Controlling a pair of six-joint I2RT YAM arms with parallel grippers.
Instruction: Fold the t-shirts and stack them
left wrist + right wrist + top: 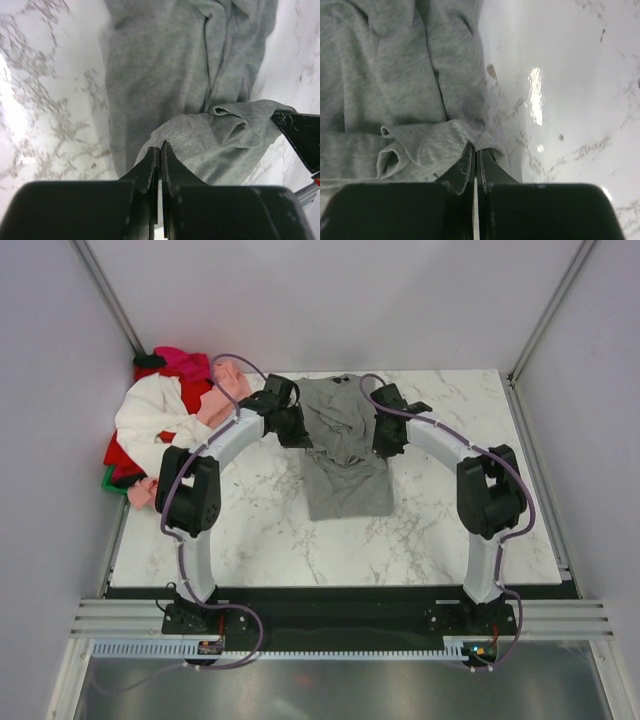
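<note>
I have the grey shirt (pixel 345 455) lying mid-table, its far half bunched into lengthwise folds and its near half spread flat on the marble table (pixel 430 530). My left tool (pixel 297 430) is at the shirt's left edge and my right tool (pixel 386 437) at its right edge, both about halfway along the garment.

In the left wrist view the left tool (pixel 160 150) is clenched, tips together on a raised fold of grey cloth. In the right wrist view the right tool (pixel 475 150) is clenched the same way, pinching a rolled edge of the same shirt. Both are grasping the grey shirt, and the cloth between them is gathered up.

To the far left of the grey shirt, a heap of other shirts crowds the table's corner. It has a white shirt (pixel 150 415) on top, a red shirt (pixel 190 395) under it, a pink shirt (pixel 228 388) nearest the grey one, and a magenta shirt (pixel 180 360) farthest back. A green edge (pixel 108 480) shows at the heap's near-left side; I cannot tell what it is.

My left arm (pixel 215 445) runs between the heap and the grey shirt, just beside the pink one. From above, both arms cover the grey shirt's side edges where the tools hold it.
</note>
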